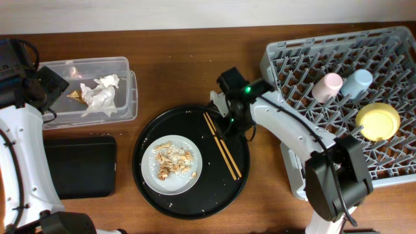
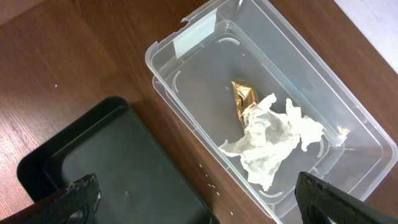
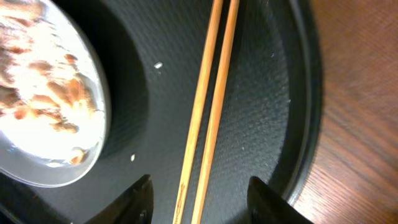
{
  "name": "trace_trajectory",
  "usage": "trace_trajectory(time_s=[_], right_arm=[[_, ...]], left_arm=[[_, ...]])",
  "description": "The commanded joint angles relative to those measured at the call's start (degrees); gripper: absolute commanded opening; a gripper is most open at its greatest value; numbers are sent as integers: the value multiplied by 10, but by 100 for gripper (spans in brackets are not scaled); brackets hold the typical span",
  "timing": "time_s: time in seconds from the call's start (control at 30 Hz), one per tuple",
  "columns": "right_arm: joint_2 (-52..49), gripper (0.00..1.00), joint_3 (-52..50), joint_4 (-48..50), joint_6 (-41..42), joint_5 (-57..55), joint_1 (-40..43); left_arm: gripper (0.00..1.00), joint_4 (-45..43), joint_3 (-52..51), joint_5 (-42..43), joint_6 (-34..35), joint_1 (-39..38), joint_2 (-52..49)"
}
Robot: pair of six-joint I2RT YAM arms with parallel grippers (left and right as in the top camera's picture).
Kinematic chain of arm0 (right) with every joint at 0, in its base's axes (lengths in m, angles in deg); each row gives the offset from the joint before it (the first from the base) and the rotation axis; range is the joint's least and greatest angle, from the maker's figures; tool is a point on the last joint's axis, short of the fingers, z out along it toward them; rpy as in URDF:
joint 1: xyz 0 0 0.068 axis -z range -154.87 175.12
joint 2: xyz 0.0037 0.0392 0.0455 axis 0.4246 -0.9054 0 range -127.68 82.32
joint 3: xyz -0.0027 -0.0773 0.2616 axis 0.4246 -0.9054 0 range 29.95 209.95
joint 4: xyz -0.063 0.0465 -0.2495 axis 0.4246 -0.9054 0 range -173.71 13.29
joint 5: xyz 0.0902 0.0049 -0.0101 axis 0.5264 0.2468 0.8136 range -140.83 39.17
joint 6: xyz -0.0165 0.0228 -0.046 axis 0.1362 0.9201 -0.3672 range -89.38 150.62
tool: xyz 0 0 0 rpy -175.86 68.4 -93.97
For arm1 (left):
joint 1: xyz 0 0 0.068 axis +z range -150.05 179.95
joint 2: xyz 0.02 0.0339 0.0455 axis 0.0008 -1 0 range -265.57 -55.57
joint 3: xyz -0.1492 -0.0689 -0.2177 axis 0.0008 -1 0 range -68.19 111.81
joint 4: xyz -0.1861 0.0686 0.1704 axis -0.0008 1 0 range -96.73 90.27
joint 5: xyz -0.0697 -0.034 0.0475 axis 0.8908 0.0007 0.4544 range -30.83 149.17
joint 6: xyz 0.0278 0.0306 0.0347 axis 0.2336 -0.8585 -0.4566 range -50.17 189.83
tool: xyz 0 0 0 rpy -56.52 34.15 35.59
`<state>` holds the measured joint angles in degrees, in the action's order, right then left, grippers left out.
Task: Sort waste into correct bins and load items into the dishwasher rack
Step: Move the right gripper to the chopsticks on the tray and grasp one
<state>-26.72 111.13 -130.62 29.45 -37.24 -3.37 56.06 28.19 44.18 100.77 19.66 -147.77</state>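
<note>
Right gripper [image 3: 199, 200]: fingers apart, nothing clamped. It hung low over the right half of the round black tray [image 3: 267, 93], straddling the chopsticks [image 3: 203, 93] with clear space on both sides.

Key relation: in the right wrist view the chopsticks ran lengthwise straight up between the two fingers, side by side and nearly touching. Their long axis lay across the closing direction. From overhead, they slanted from upper left to lower right, and the gripper sat at their upper end.

The plate [image 1: 151, 179] with food scraps [image 1: 172, 159] lay on the same tray, just beside the sticks on the side away from the rack [image 1: 390, 169], not between the fingers.

Left gripper [image 2: 199, 196]: fingers wide apart, empty, above the edge where the clear tub [image 2: 161, 46] meets the black rectangular tray [image 2: 112, 162], well apart from the plate. Tissue [image 2: 273, 137] and wrapper [image 2: 244, 99] lay in the tub. Pink cup [image 1: 327, 86], blue cup [image 1: 357, 82] and yellow bowl [image 1: 377, 121] sat in the rack.

Judgement: the right arm was nearer. A straight pinch looked set to take the sticks, not the plate.
</note>
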Motion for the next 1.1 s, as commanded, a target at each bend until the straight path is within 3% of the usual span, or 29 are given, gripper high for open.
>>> trace_trajectory(time_s=[0.0, 0.23, 0.37, 0.6, 0.93, 1.07], right_arm=[[-7, 45, -40, 30, 16, -4, -1], [-11, 44, -95, 91, 29, -5, -2], [-14, 38, -107, 103, 36, -12, -2], [-27, 31, -109, 108, 62, -55, -12], [-52, 31, -109, 113, 82, -94, -55], [-52, 24, -108, 105, 107, -82, -55]], left_arm=[[99, -1, 6, -4, 3, 3, 6], [99, -1, 6, -4, 3, 3, 6], [99, -1, 6, -4, 3, 3, 6], [99, -1, 6, -4, 3, 3, 6], [99, -1, 6, -4, 3, 3, 6], [99, -1, 6, -4, 3, 3, 6]])
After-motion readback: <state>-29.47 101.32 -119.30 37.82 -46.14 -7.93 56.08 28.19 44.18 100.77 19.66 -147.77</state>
